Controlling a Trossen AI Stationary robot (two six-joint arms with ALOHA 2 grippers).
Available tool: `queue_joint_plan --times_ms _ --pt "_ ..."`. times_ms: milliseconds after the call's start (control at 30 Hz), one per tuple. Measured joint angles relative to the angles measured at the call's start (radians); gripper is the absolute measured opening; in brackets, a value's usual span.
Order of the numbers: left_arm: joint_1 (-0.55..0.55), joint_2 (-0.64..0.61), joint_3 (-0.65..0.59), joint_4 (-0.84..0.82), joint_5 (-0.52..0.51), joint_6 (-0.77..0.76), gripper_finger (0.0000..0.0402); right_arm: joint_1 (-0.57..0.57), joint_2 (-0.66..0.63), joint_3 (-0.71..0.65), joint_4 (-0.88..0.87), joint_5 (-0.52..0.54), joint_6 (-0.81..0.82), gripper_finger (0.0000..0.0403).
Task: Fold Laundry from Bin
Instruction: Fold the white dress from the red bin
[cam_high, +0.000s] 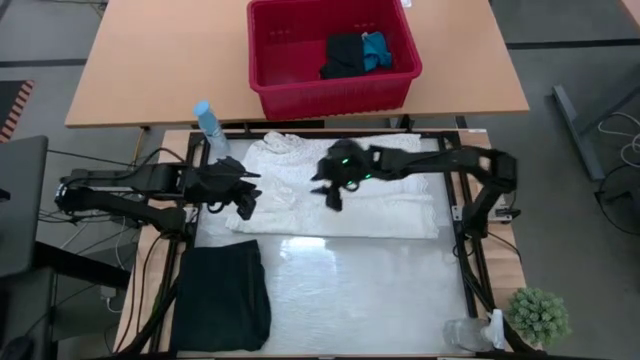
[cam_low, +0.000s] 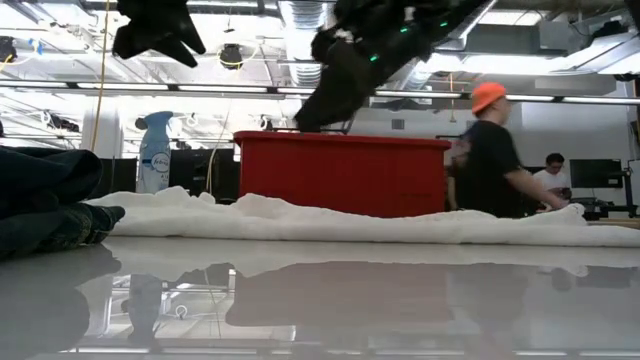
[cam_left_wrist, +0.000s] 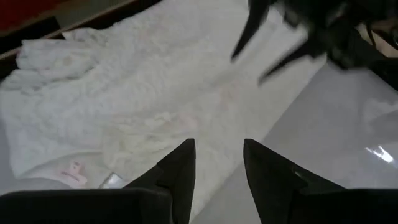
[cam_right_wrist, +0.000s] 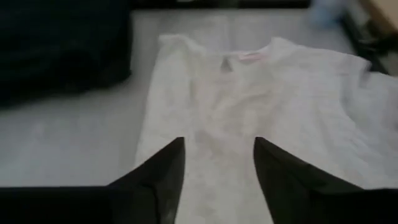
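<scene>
Black cloth, a folded dark garment (cam_high: 222, 296), lies finished at the near left corner of the glossy white table (cam_high: 360, 290), set there, it seems, to leave the middle free for the next piece. Farther in, a white crinkled top (cam_high: 330, 195) is spread flat across the table's far half, neck label toward the left, laid open so its edges can be reached. Left gripper (cam_high: 243, 196) hovers over that top's left edge, right gripper (cam_high: 333, 192) over its middle; both stand with fingers parted and nothing between them, so the cloth lies free, probably between two folds. Beyond the table edge, beside a pale blue spray bottle (cam_high: 210, 126), a red rectangular plastic bin (cam_high: 330, 90) sits on a wooden table (cam_high: 150, 70), holding a black garment (cam_high: 345, 55) and a small bright blue one (cam_high: 376, 50) awaiting their turn.
</scene>
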Motion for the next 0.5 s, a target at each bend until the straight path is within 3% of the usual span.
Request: queue_joint_plan --times_ms 133,300,500 --pt "-0.008 -0.016 0.0 -0.023 -0.027 -0.008 0.0132 0.046 0.128 0.105 -0.033 0.002 -0.114 0.0252" --pt "-0.009 -0.009 0.0 -0.029 -0.022 -0.009 0.0133 0.081 0.261 0.229 -0.112 0.079 -0.228 0.0252" --pt "-0.008 -0.009 -0.001 -0.043 -0.006 -0.009 0.0133 0.079 0.364 0.334 -0.188 0.086 -0.302 0.0249"
